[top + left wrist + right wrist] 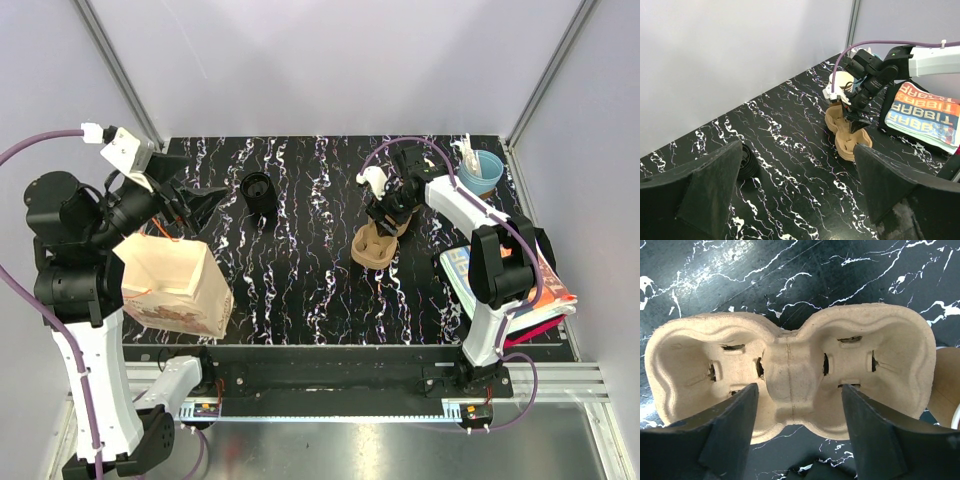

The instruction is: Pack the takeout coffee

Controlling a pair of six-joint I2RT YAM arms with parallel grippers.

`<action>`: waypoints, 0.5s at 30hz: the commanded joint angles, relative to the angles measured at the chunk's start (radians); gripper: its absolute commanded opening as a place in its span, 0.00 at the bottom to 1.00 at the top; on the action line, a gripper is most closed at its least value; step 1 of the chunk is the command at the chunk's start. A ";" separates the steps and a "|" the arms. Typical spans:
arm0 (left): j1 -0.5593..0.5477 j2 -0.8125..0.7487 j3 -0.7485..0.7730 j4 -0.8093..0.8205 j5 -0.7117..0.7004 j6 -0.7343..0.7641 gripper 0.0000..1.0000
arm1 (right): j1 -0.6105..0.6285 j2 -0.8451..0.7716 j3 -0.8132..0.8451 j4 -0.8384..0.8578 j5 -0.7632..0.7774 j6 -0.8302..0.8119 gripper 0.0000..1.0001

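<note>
A tan moulded-pulp two-cup carrier [790, 355] lies on the black marbled table [300, 270], also visible from above [376, 248]. My right gripper [797, 390] hangs just over it, open, one finger on each side of the carrier's middle ridge, touching nothing. A tan paper cup with a pale rim [945, 390] stands beside the carrier at the frame's right edge. It shows its pale inside behind the right gripper [841, 80]. A stack of round black lids [258, 190] sits at the back left. My left gripper [195, 200] is raised at the left, open and empty.
A brown paper bag [175, 285] stands at the front left below the left arm. A light blue cup [483, 172] is in the back right corner. Magazines [520, 285] are piled at the right edge. Grey walls enclose the table.
</note>
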 commanded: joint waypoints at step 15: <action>0.021 -0.018 -0.026 0.071 0.050 -0.041 0.99 | 0.007 0.023 0.031 -0.013 -0.036 -0.010 0.58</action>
